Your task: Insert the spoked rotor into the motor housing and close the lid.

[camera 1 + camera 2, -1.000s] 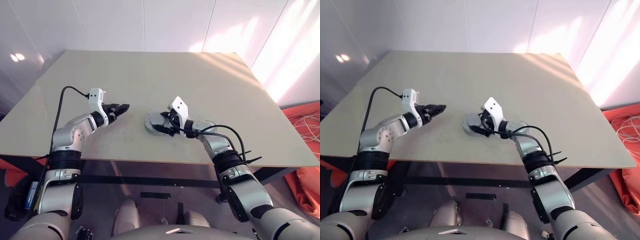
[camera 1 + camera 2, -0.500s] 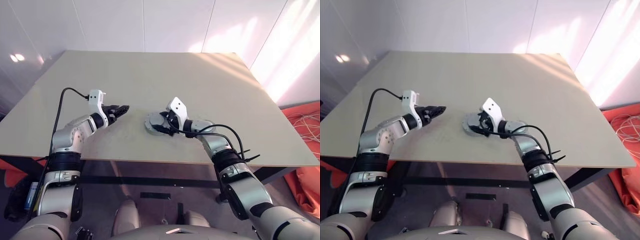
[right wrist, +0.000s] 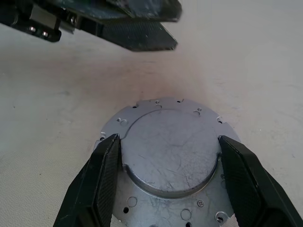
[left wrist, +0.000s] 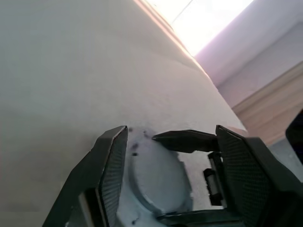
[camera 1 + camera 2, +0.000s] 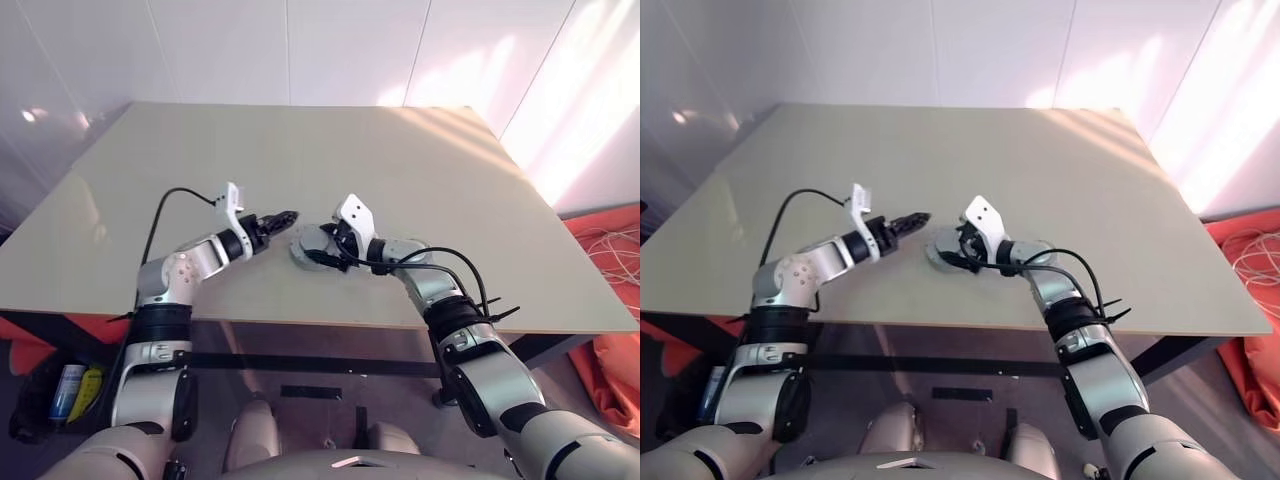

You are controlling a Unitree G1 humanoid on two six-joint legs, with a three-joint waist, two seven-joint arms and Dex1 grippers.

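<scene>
Resting on the table point(image 5: 420, 160), near its front edge, we see the round grey housing point(image 3: 168, 151). Our right gripper point(image 3: 168, 163) has its fingers wide open on both sides of it. Our left gripper point(image 5: 285, 217) is just left of it, fingers partly open and empty.

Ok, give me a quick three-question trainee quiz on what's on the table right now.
1. True or false: the motor housing lies open, with coppery windings showing.
2. Which end effector is set around the housing? A: left. B: right.
3. Fill in: the left end effector sits close beside the housing, on the robot's ____ side.

Key:
1. False; its top is closed, plain grey metal.
2. B, the right end effector.
3. Left.
</scene>
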